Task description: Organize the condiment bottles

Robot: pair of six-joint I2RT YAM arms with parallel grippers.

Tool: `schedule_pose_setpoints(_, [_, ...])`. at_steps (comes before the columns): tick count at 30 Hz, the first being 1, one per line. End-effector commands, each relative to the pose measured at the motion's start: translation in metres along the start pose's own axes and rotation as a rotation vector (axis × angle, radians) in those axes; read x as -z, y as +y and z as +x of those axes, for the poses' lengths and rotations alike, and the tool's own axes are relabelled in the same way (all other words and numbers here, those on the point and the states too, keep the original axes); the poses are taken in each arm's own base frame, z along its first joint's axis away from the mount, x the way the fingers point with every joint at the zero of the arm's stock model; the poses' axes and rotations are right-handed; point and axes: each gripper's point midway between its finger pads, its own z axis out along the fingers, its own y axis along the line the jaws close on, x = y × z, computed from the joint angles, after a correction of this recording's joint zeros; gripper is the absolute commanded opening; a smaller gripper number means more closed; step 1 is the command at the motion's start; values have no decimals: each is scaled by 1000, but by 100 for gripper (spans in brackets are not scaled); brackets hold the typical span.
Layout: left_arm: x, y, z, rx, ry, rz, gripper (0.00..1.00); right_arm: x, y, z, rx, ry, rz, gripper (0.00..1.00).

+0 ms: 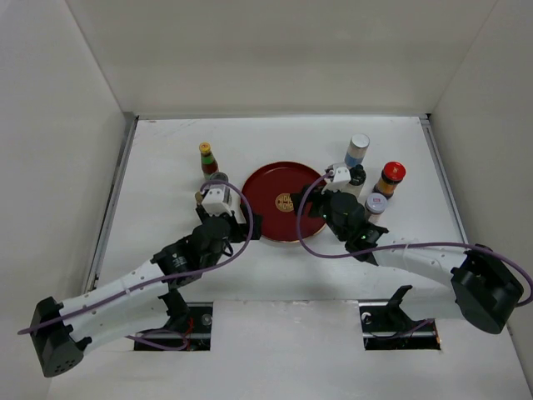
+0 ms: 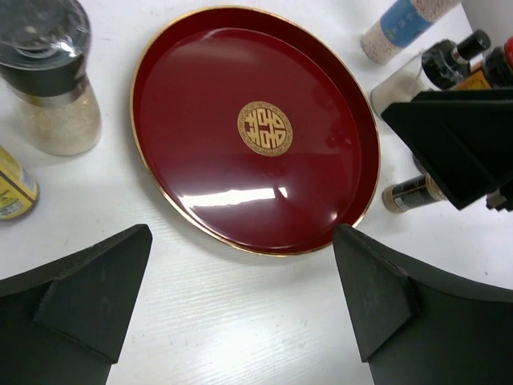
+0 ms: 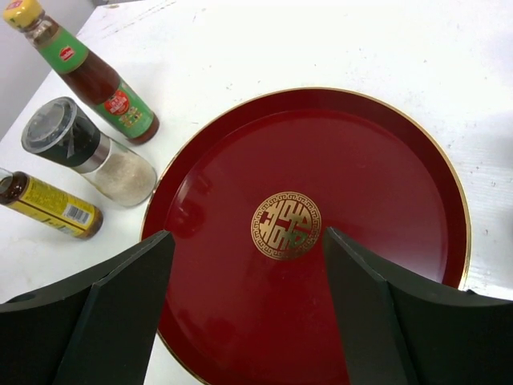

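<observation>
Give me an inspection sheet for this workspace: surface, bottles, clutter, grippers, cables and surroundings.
Surface: white table with a round red tray in the middle, nothing in it.
Job's things: left of the tray are a yellow-capped sauce bottle, a dark-topped grinder and a small yellow-labelled bottle. Right of it are a blue-labelled bottle, a black-capped bottle, a red-capped bottle and a grey-capped jar.
Clutter: nothing seen.
Grippers: left gripper and right gripper are open and empty, one at each side of the tray.
Cables: a purple cable loops along each arm.
Surroundings: white walls on three sides.
</observation>
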Motion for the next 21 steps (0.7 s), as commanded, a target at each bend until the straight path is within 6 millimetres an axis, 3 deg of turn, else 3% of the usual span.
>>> schedule_pose_setpoints(1, [5, -3, -41, 51, -112, -3, 100, 1, 9, -24, -21, -79, -37, 81])
schedule_pose_setpoints(4, [4, 5, -57, 45, -157, -35, 100, 2, 10, -26, -32, -86, -43, 77])
schedule_pose_setpoints(7, [3, 10, -67, 17, -178, -72, 100, 0, 11, -23, -22, -73, -40, 67])
schedule_pose_setpoints(11, [10, 35, -90, -21, -259, -215, 100, 2, 10, -26, -32, -81, -38, 28])
schedule_pose_setpoints(14, [21, 54, -103, -21, -317, -309, 100, 5, 8, -29, -33, -77, -25, 18])
schedule_pose_setpoints(15, [24, 59, -106, -21, -331, -334, 100, 7, 8, -31, -36, -80, -22, 19])
schedule_pose_setpoints(17, [27, 72, -110, -36, -341, -393, 68, 7, 8, -33, -38, -87, -24, 26])
schedule_pose_setpoints(18, [27, 78, -110, -38, -340, -420, 60, 7, 8, -32, -38, -87, -24, 36])
schedule_pose_setpoints(21, [18, 91, -106, -58, -312, -478, 72, 6, 8, -31, -37, -84, -23, 68])
